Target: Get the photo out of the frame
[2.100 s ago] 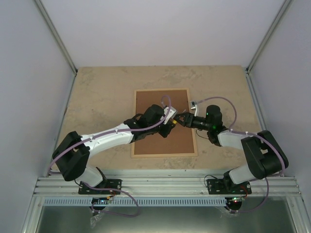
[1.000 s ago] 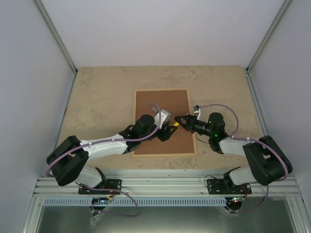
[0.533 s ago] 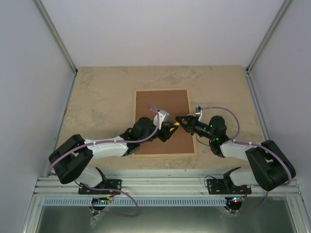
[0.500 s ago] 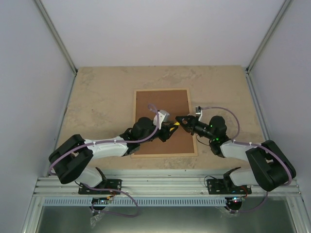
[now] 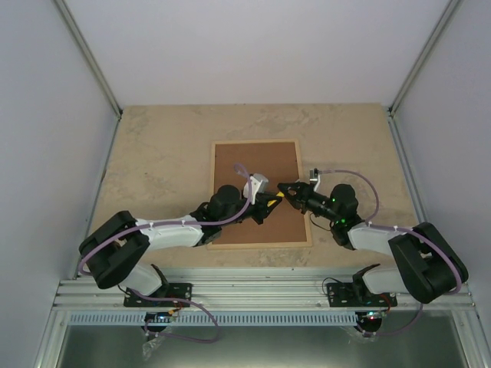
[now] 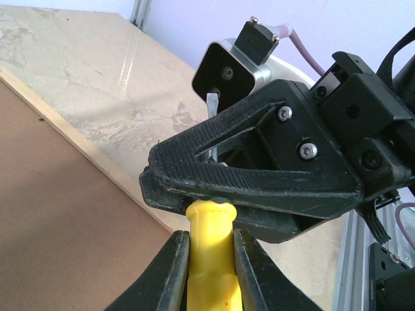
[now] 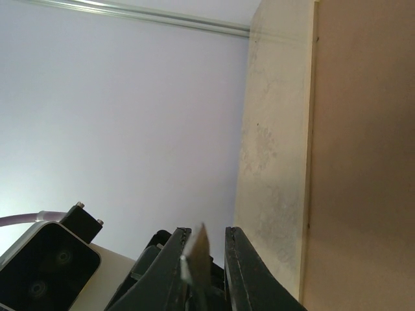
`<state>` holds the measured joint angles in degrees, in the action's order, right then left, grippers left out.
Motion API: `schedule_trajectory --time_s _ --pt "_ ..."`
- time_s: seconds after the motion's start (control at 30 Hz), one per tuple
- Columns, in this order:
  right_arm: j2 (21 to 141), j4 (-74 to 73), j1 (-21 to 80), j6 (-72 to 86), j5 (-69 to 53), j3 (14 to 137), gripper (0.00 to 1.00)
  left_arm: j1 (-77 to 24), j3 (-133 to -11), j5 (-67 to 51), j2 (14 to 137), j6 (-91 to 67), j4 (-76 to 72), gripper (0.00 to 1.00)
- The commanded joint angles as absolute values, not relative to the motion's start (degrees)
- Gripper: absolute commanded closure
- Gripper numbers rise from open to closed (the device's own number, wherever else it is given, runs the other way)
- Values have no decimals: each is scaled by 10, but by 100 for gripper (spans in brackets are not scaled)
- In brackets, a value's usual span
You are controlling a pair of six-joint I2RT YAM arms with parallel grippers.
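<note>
The frame [image 5: 254, 142] lies with its long axis from 12 to 6 o'clock and the photo hidden under the brown backing board [image 5: 253, 165], and above its 4 o'clock edge, equally near, the left gripper [image 5: 271, 201] is clamped on a yellow tool [image 6: 211, 259] while the right gripper [image 5: 282, 188] pinches a thin grey blade [image 7: 196, 256].

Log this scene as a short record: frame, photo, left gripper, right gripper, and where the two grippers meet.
frame: flat on table, brown backing up
photo: not visible
left gripper: shut on yellow handle
right gripper: shut on thin metal blade
meeting point: tip to tip over the frame's right side
</note>
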<state>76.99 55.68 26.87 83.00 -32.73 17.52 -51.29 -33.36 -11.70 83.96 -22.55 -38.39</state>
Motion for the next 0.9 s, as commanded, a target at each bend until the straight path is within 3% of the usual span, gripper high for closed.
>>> schedule_trajectory --time_s 0.0,0.17,0.43,0.7,0.87 --pt "767 584 275 826 -327 173 99 -515 -335 -115 845 -228 -402 100" --pt "765 541 269 773 -339 200 83 -515 -345 -61 833 -217 -346 100" --pt "767 316 219 582 -350 290 59 -505 -380 33 818 -190 -224 100" --pt "823 78 157 337 -272 414 50 -454 -408 35 821 -142 -151 100" --pt "880 16 153 254 -210 465 49 -444 -444 79 846 -83 -114 100"
